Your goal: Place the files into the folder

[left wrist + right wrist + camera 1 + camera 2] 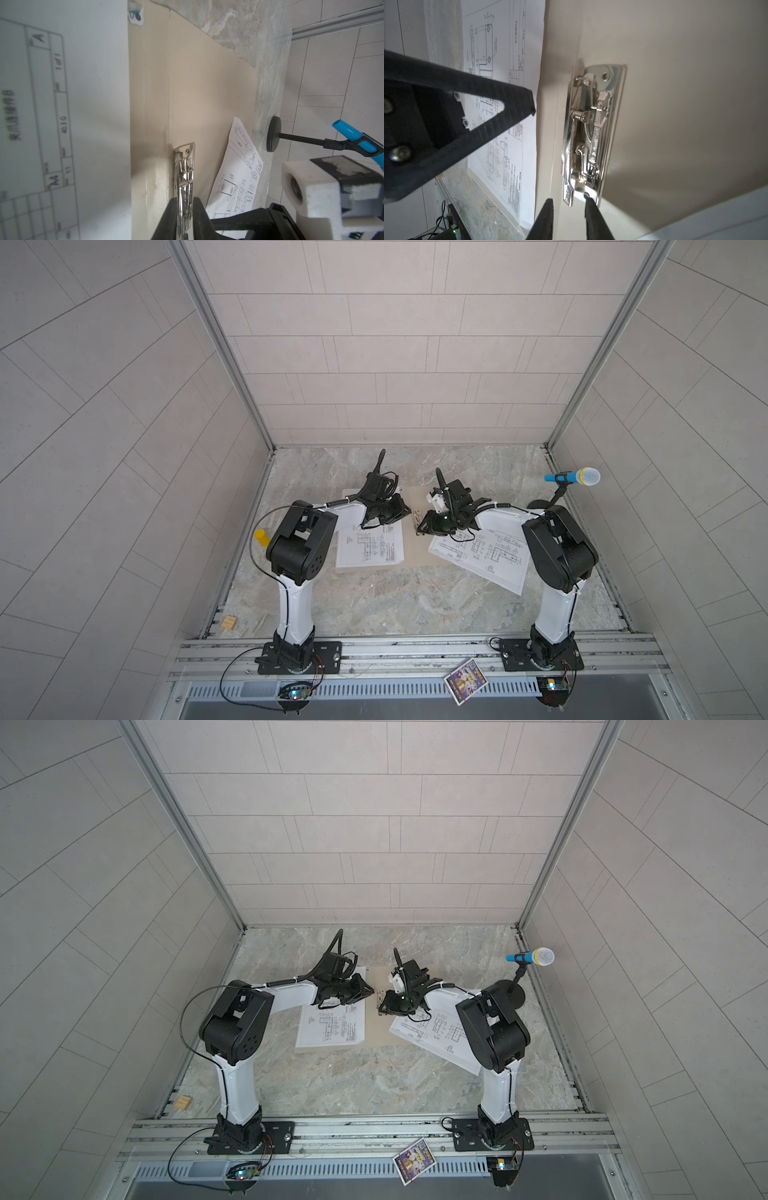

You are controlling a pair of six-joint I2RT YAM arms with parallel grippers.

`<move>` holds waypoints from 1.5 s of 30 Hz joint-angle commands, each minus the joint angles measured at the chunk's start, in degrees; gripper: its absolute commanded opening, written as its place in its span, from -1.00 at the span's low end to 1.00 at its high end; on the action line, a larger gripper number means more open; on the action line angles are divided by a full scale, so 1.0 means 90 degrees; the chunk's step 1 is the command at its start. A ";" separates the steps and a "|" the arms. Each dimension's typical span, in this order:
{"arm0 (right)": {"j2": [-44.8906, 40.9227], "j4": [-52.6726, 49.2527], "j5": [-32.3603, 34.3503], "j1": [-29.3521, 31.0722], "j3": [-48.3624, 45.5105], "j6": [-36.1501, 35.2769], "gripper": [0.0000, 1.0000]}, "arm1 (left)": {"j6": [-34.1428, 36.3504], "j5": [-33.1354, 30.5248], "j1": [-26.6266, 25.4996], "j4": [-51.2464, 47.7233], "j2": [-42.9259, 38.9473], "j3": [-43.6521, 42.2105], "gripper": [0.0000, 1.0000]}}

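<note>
The right gripper (570,201) holds its jaws a little apart on either side of the near end of the metal clip (591,135) on the open folder (675,104); whether they pinch it cannot be told. The left gripper (528,103) points at the clip, with a printed sheet (504,62) lying on the folder's other half and grey desk (481,203) beyond.

I get pale tiled walls (395,344) on three sides in both top views, with aluminium posts (222,344) in the back corners. Grey marble-look tabletop (374,605), metal rail (415,649) along the near edge, slotted duct (395,689) below it. Blue mic (575,477) on a stand back right, yellow cylinder (262,537) at left, wood block (228,622) near-left, card (466,681) by the rail. Light flat, soft.
</note>
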 commanded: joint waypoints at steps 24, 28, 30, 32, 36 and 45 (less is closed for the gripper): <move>0.0012 0.0103 -0.0041 -0.0040 -0.0124 0.0046 -0.39 | 0.0084 -0.0659 -0.0242 -0.0507 0.0687 0.0747 -0.70; 0.0060 0.0111 -0.0065 -0.0040 -0.0135 0.0045 -0.41 | 0.0041 -0.0688 -0.0244 -0.0473 0.0720 0.0800 -0.73; 0.0060 0.0106 -0.0059 -0.0040 -0.0162 0.0032 -0.41 | 0.0027 -0.0727 -0.0258 -0.0468 0.0747 0.0829 -0.80; 0.0057 0.0111 -0.0060 -0.0044 -0.0186 0.0017 -0.41 | 0.0005 -0.0756 -0.0271 -0.0458 0.0768 0.0830 -0.83; 0.0031 0.0110 -0.0048 -0.0081 -0.0240 0.0007 -0.41 | -0.0013 -0.0890 -0.0272 -0.0469 0.0739 0.0722 -0.90; 0.0021 0.0111 -0.0078 -0.0088 -0.0199 0.0026 -0.41 | -0.0051 -0.1147 -0.0263 -0.0445 0.0491 0.0407 -0.96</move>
